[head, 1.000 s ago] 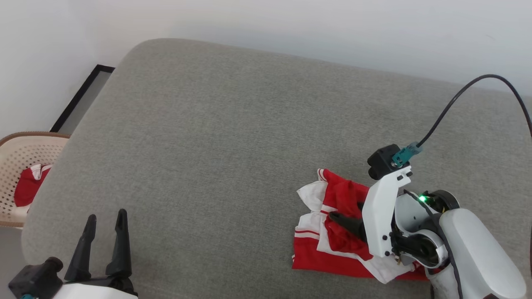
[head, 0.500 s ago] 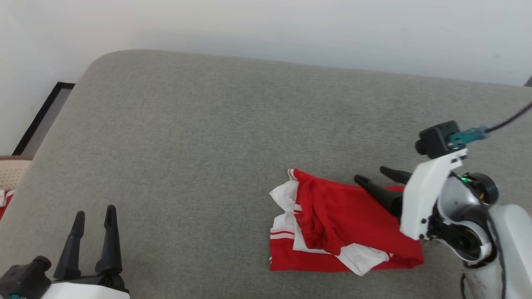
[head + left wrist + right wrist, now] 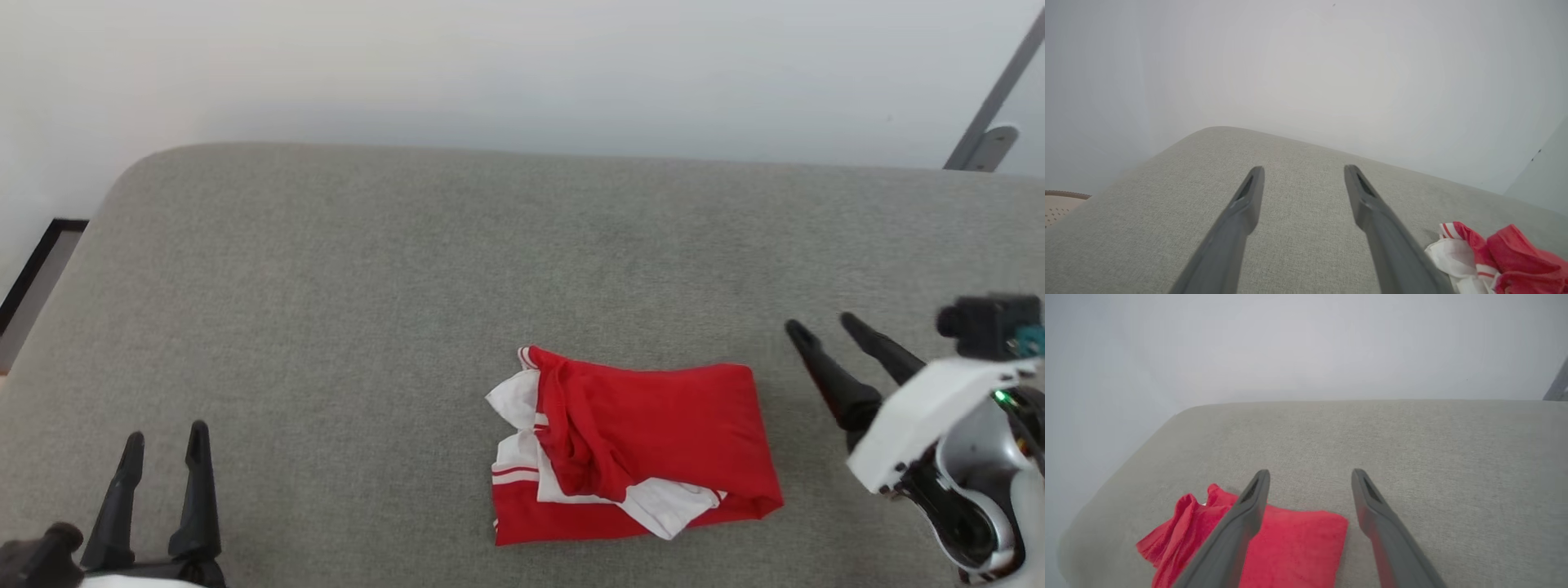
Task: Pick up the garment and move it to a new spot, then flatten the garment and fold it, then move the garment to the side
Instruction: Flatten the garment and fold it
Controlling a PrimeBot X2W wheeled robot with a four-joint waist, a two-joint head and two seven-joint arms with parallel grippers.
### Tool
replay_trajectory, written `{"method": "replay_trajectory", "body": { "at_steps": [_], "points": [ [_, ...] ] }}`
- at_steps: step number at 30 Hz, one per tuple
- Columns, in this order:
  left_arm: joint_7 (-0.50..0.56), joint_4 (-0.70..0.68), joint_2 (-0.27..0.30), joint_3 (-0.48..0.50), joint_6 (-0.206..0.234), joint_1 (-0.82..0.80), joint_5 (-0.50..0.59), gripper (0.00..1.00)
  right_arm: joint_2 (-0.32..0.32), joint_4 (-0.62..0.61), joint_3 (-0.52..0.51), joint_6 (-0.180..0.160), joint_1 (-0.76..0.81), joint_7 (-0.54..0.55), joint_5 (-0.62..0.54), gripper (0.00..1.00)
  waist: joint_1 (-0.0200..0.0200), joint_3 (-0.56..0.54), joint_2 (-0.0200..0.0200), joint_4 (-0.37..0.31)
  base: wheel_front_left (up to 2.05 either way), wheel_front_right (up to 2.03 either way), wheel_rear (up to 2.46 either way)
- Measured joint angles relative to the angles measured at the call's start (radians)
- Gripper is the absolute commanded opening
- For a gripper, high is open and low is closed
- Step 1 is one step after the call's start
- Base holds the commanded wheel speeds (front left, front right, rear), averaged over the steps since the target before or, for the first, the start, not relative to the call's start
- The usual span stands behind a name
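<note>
The garment point(image 3: 645, 445), a red T-shirt with white sleeves and striped seams, lies in a loosely folded bundle on the grey cushioned surface point(image 3: 367, 286), right of centre. My right gripper point(image 3: 823, 327) hovers open just right of it, fingers pointing up-left, nothing between them. In the right wrist view the garment point(image 3: 1294, 543) lies under and left of the right gripper point(image 3: 1310, 475). At the lower left my left gripper point(image 3: 163, 437) stands open and empty, far from the shirt. The left wrist view shows the left gripper point(image 3: 1303, 171) open, with the garment point(image 3: 1494, 255) at the lower right.
A white wall runs behind the surface. A grey metal bar point(image 3: 988, 106) leans at the top right. A dark-framed strip point(image 3: 37, 269) lies on the floor past the left edge. A beige basket rim point(image 3: 1061, 200) shows at the left wrist view's left edge.
The camera has swung right. My right gripper has let go of the garment and pulled away to its right. The garment now lies uncovered. The left gripper has kept its pose.
</note>
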Motion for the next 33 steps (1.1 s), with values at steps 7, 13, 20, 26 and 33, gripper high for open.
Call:
{"method": "replay_trajectory", "body": {
  "at_steps": [7,13,20,26,33],
  "points": [
    [0.000,-0.009,0.014,0.005,0.000,0.038,0.026,1.00,0.007,0.066,-0.057,0.000,0.074,-0.227,-0.078,1.00,0.0000,-0.040,0.0000,-0.027,0.00,0.00,0.00],
    [0.000,-0.018,0.025,0.007,0.000,0.071,0.033,1.00,0.024,0.127,-0.084,0.000,0.114,-0.377,-0.178,1.00,0.0000,-0.067,0.0000,-0.049,0.00,0.00,0.00],
    [0.000,-0.012,0.041,-0.001,0.000,0.093,0.047,1.00,0.042,0.191,-0.084,0.000,0.151,-0.509,-0.243,1.00,-0.0001,-0.086,0.0000,-0.063,0.00,0.00,0.00],
    [0.000,-0.021,0.041,-0.006,0.000,0.100,0.048,1.00,0.052,0.213,-0.085,0.000,0.177,-0.574,-0.276,1.00,0.0000,-0.095,0.0000,-0.065,0.00,0.00,0.00],
    [0.000,-0.021,0.041,-0.018,0.000,0.103,0.050,1.00,0.075,0.227,-0.083,0.000,0.204,-0.609,-0.296,1.00,-0.0001,-0.097,0.0000,-0.067,0.00,0.00,0.00]
  ]
}}
